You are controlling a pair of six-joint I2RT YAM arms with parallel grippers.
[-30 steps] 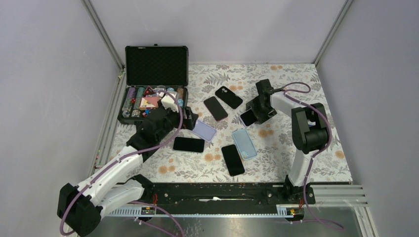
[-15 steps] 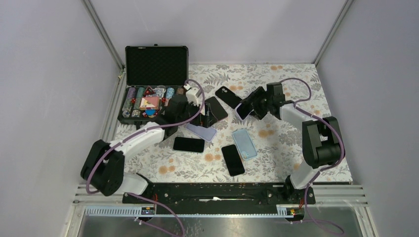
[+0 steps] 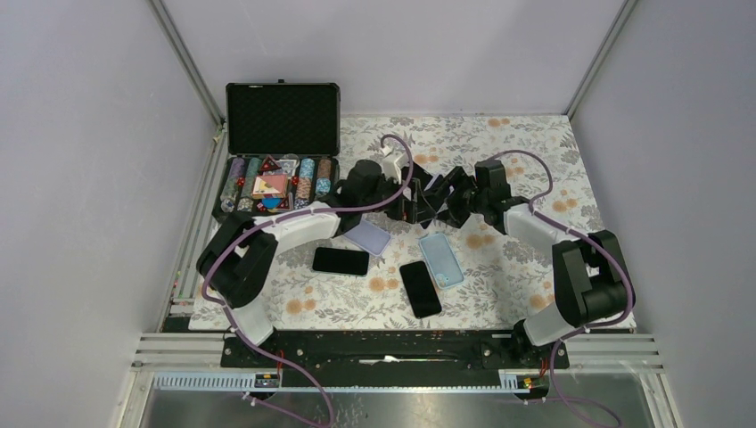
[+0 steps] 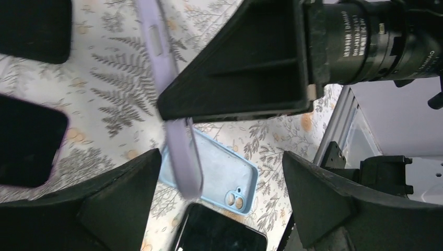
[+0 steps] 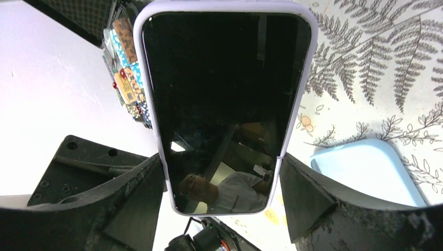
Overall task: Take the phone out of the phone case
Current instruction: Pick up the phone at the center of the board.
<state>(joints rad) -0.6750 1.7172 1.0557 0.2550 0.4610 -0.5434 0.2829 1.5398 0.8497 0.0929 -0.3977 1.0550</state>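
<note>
Step in hand, as we judge it: setting a second grip before stripping the case. The right fingers [image 5: 115,209] pinch the lilac phone case [image 4: 184,157] by its two long sides and hold it in the air over the middle of the bench [image 3: 535,143]. The phone [image 5: 224,104] sits fully inside, screen toward the right wrist camera. The left fingers [image 4: 115,209] stand spread, the case edge-on between them and nearer one finger; we cannot tell whether it touches. Next, we judge, the left fingers must close on the case rim, clear of the right fingers, then peel a corner free.
</note>
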